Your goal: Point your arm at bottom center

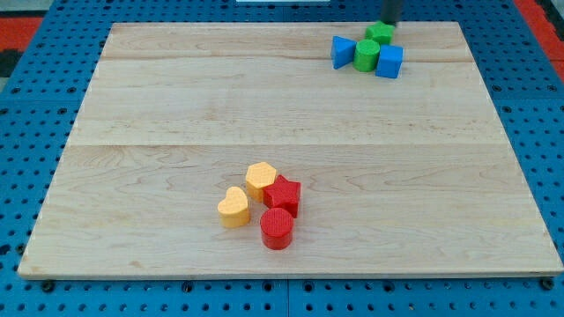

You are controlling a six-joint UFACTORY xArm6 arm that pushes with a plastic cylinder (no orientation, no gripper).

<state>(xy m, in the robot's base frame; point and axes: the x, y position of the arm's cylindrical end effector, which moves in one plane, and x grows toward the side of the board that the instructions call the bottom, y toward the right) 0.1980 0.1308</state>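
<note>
My tip shows at the view's top right, just behind the green block at the back of a cluster. That cluster holds a blue block on its left, a green cylinder in the middle and a blue cube on its right. Near the view's bottom centre lies a second cluster: a yellow hexagon block, a yellow heart block, a red star block and a red cylinder. The tip is far from this lower cluster.
The blocks lie on a light wooden board. Around it is a blue perforated surface. A red strip shows at the view's top right corner.
</note>
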